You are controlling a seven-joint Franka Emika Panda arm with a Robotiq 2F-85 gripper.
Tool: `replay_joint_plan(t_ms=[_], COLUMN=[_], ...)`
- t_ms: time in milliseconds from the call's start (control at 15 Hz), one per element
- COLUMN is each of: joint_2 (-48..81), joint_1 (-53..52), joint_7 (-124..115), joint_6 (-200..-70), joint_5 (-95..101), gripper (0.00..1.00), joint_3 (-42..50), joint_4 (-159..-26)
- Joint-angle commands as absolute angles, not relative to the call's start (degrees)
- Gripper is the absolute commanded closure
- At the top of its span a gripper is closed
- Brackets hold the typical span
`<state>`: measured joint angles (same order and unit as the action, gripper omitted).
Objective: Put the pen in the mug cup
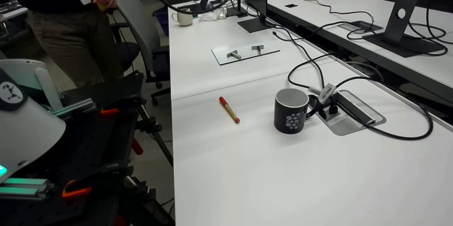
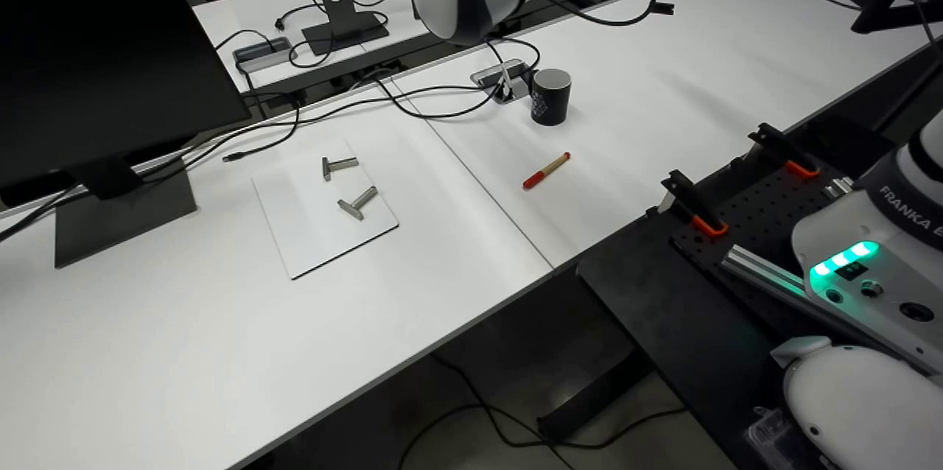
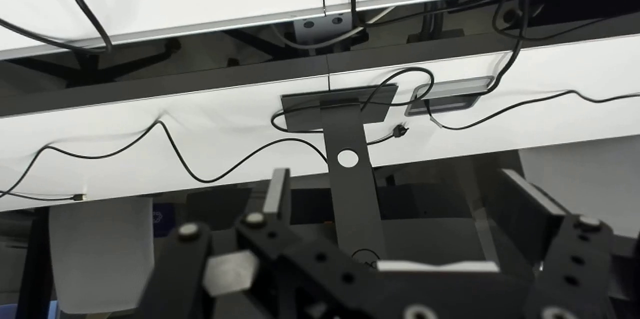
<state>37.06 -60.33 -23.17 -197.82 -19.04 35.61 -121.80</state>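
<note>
Cables [image 1: 407, 138] crowd the handle side of the black mug cup [image 1: 288, 114], trailing over a socket panel [image 1: 341, 127]; whether they touch the handle I cannot tell. Counted on the bench [image 1: 226, 176]: one red-and-tan pen [image 1: 229, 109], lying near the mug cup but apart from it; that one mug cup, upright; one white board [image 2: 317, 234] bearing two T-shaped metal pieces [image 2: 363, 200]; one pale mug [image 1: 184, 18] farther off. In the wrist view, the end effector [image 3: 393, 174] is spread wide.
</note>
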Motion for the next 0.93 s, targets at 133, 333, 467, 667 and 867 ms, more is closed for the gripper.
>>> replay_joint_plan(t_ms=[133, 333, 467, 667, 867], joint_2=[26.83, 21.96, 19.79, 16.89, 16.34], joint_1=[-50.61, -42.46, -37.30, -26.66, -16.04], joint_7=[-8.30, -2.27, -0.18, 1.37, 3.64], joint_6=[-197.04, -194.04, -191.15, -185.54, -181.10], joint_5=[-14.52, -9.70, -6.46, -0.54, -0.72], gripper=[0.00, 0.00, 0.00, 0.00, 0.00], joint_3=[25.13, 16.92, 11.83, 1.50, -8.54], joint_4=[-130.21, -135.02, -137.30, -140.28, -142.64])
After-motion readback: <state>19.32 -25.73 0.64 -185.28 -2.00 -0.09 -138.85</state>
